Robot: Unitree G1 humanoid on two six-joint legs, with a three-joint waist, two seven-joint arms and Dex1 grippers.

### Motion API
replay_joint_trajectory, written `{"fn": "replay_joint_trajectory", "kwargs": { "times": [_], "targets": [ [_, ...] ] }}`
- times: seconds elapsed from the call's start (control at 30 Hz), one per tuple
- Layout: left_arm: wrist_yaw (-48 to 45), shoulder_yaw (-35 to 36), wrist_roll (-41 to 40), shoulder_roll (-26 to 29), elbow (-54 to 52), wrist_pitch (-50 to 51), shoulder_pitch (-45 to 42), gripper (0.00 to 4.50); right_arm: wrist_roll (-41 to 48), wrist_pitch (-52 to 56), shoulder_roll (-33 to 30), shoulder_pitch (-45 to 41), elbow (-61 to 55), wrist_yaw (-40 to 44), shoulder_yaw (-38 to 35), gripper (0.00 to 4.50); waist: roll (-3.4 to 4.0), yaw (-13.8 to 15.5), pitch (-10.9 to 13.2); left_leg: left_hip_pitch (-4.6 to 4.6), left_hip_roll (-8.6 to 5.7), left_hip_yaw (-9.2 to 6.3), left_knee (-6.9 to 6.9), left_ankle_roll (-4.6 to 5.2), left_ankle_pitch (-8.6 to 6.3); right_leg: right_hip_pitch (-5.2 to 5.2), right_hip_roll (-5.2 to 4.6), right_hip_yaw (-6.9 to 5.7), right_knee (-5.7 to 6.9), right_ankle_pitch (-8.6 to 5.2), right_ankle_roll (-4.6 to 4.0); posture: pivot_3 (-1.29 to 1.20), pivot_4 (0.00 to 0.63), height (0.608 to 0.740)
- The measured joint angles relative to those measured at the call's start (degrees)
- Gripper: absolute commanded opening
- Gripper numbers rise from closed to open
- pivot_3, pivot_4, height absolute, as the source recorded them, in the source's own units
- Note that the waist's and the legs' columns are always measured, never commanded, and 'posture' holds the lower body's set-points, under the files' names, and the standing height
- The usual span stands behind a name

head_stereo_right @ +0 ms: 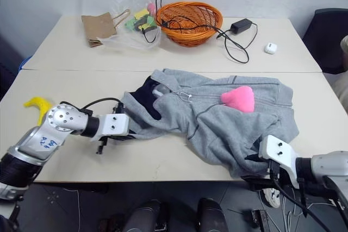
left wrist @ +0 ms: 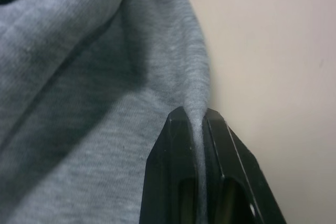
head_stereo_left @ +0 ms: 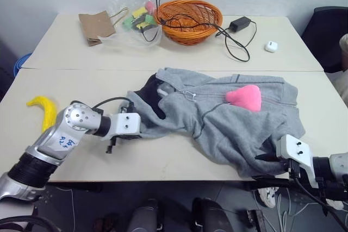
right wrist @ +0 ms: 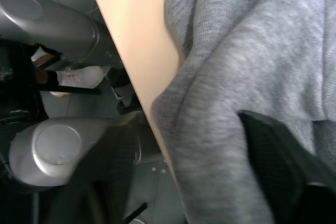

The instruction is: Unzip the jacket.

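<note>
Near table (head_stereo_left: pixel 163 161): jacket (head_stereo_left: pixel 217 118) crumpled toward its right front edge, hem overhanging. Left gripper (left wrist: pixel 195 129) pinches a jacket fold; right gripper's (right wrist: pixel 273 150) grip unclear, both fingers visible. Far table (head_stereo_left: pixel 283 52): basket (head_stereo_left: pixel 189 21), cables.

Open tabletop to the left, clutter on the far table

The jacket (head_stereo_left: pixel 217 115) covers the near table's (head_stereo_left: pixel 81 88) middle and right, a pink plush (head_stereo_left: pixel 244 97) lying on it; a banana (head_stereo_left: pixel 44 110) sits far left; basket (head_stereo_left: pixel 189 21), bags (head_stereo_left: pixel 130 20) and cables (head_stereo_left: pixel 234 39) crowd the far table.
</note>
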Motion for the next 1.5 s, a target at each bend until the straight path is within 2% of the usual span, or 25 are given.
{"fn": "replay_joint_trajectory", "kwargs": {
  "times": [0.17,0.2,0.43,0.6,0.63,0.7,0.8,0.87,0.9,1.03,1.17,1.23,1.3,1.5],
  "targets": [
    [-0.1,1.95,2.53,3.64,10.4,-8.1,-1.47,0.0,2.24,0.99,0.0,4.95,-3.44,2.11,-2.72,0.19,0.02,-0.05,-0.01,0.04,0.03,0.01,-0.01,0.01,-0.03,0.0,-0.02,0.02,0.03,-0.01,-0.02,0.0,0.15,0.74],
    [-0.25,2.05,3.02,3.99,13.26,-10.03,-2.29,0.0,2.98,1.23,0.01,6.59,-4.57,2.64,-3.82,0.05,0.03,-0.01,-0.02,0.03,0.03,0.01,-0.02,0.01,-0.04,-0.02,-0.04,0.03,0.05,-0.01,-0.02,0.0,0.15,0.74],
    [-1.71,2.98,3.76,4.63,20.08,-12.97,-4.15,0.0,8.7,4.6,2.16,14.77,-13.49,3.82,-7.68,0.02,0.03,-0.09,-0.02,0.02,0.06,0.01,-0.05,-0.03,-0.07,-0.06,-0.03,0.03,0.09,-0.03,-0.05,0.0,0.15,0.74],
    [-2.4,3.98,3.74,3.95,20.25,-12.09,-4.18,0.0,7.63,4.96,4.55,14.42,-16.1,-1.87,-6.65,0.02,0.01,-0.12,-0.03,0.03,0.05,0.02,-0.04,-0.03,-0.08,-0.08,-0.07,0.05,0.12,-0.03,-0.05,0.0,0.15,0.74],
    [-2.64,4.25,3.64,3.6,20.13,-11.36,-4.17,0.0,7.35,5.37,4.78,13.76,-16.1,-3.26,-6.24,0.42,0.01,-0.08,-0.03,0.03,0.04,0.02,-0.04,-0.03,-0.08,-0.09,-0.08,0.05,0.12,-0.03,-0.05,0.0,0.15,0.74],
    [-2.87,4.72,3.52,3.03,20.02,-10.45,-4.16,0.0,8.72,7.33,4.83,13.69,-16.12,-3.92,-6.89,0.74,0.02,0.05,-0.03,0.02,0.04,0.02,-0.04,-0.03,-0.08,-0.09,-0.08,0.04,0.12,-0.03,-0.06,0.0,0.15,0.74],
    [-3.07,5.2,3.2,2.16,19.92,-9.37,-4.15,0.92,13.61,11.37,4.43,15.05,-17.32,-2.5,-12.76,1.89,0.01,0.24,-0.03,0.01,0.03,0.0,-0.03,0.0,-0.08,-0.06,-0.09,0.03,0.12,-0.03,-0.06,0.0,0.15,0.74],
    [-3.81,5.28,3.03,2.16,19.89,-9.02,-4.09,1.34,15.77,12.75,3.89,15.56,-18.41,-1.79,-15.83,2.37,0.01,0.23,-0.03,0.01,0.03,-0.01,-0.02,0.02,-0.09,-0.05,-0.09,0.03,0.11,-0.03,-0.06,0.0,0.15,0.74],
    [-4.28,5.57,2.92,2.2,19.77,-8.96,-3.95,1.77,17.05,13.69,3.58,15.7,-18.89,-1.33,-18.1,2.81,0.01,0.22,-0.03,0.01,0.03,-0.01,-0.02,0.03,-0.09,-0.04,-0.09,0.02,0.1,-0.03,-0.06,0.0,0.15,0.74],
    [-8.08,7.44,0.16,3.93,16.53,-5.95,-2.15,2.96,18.38,15.33,1.18,15.42,-18.63,1.29,-27.18,4.11,0.01,0.15,-0.03,-0.03,0.03,-0.03,-0.03,0.03,-0.12,-0.07,-0.09,0.03,0.06,-0.03,-0.06,0.0,0.15,0.74],
    [-15.95,12.86,-11.83,5.94,4.72,4.57,-0.9,4.21,10.88,10.75,-2.52,16.03,-11.27,5.51,-32.61,4.11,-0.1,0.12,-0.04,-0.08,0.02,-0.06,-0.01,0.06,-0.13,-0.01,-0.09,0.0,-0.01,-0.03,-0.05,0.0,0.15,0.74],
    [-18.66,14.62,-16.17,6.81,-2.22,6.94,-0.69,4.21,3.72,4.44,-3.67,16.37,-5.66,6.4,-32.22,4.11,-0.08,0.29,-0.06,-0.05,-0.08,-0.07,-0.01,0.08,-0.13,0.06,-0.13,-0.02,-0.07,-0.02,-0.04,0.0,0.15,0.74],
    [-17.98,13.59,-15.87,4.66,-5.9,6.7,-1.31,4.21,-3.09,-3.44,-4.05,15.85,0.05,6.58,-29.03,4.11,-0.07,0.44,-0.06,-0.01,-0.16,-0.05,-0.01,0.11,-0.09,0.1,-0.09,-0.04,-0.05,-0.02,-0.03,0.0,0.15,0.74],
    [-13.11,0.47,-4.33,-7.15,-5.82,-3.82,-4.85,4.21,-13.68,-19.02,-5.29,9.62,12.0,5.36,-18.2,4.11,-0.07,0.24,-0.06,0.02,-0.29,0.17,0.01,0.24,0.03,-0.01,0.08,0.02,0.13,0.07,0.14,0.0,0.15,0.74]
  ]
}}
